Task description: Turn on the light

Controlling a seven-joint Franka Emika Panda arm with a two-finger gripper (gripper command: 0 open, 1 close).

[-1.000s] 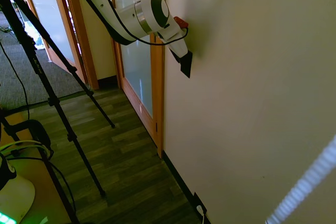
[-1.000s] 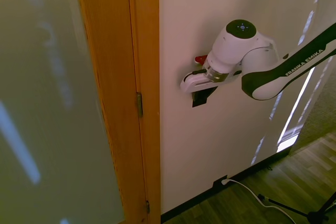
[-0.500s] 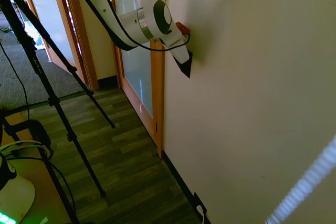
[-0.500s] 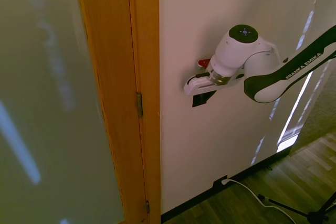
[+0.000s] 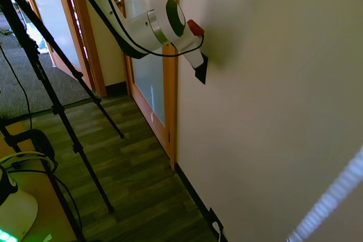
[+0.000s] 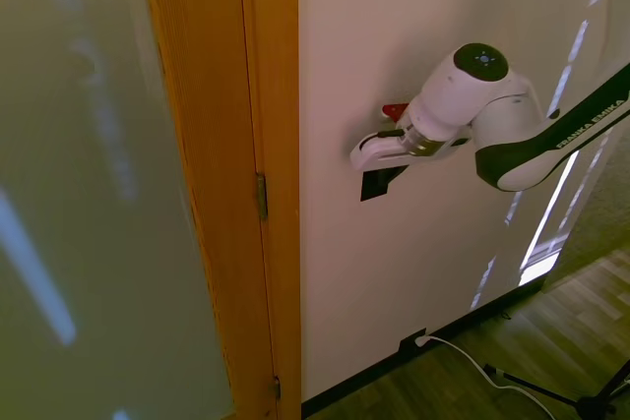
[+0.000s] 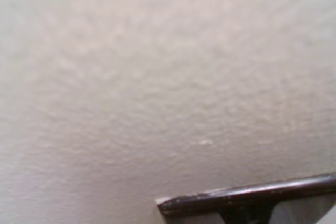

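The switch (image 6: 378, 183) is a small black upright plate on the cream wall, just right of the wooden door frame. It also shows as a dark wedge in the first exterior view, the switch (image 5: 201, 68). My gripper (image 6: 366, 155) is pressed against the wall over the plate's upper part and covers its top. From the other side the gripper (image 5: 196, 56) points into the wall at the plate. The wrist view shows bare wall from very close, with a dark glossy edge (image 7: 247, 196) along the bottom. No lamp is in view.
A wooden door frame (image 6: 261, 184) with a frosted glass door (image 6: 89, 194) stands left of the switch. A small black socket (image 6: 408, 345) with a white cable (image 6: 463, 353) sits at the baseboard. Tripod legs (image 5: 68, 128) stand on the dark wood floor (image 5: 136, 174).
The arm's wrist has shifted a little along the wall, away from the door frame and slightly downward. The gripper stays against the wall at the switch plate.
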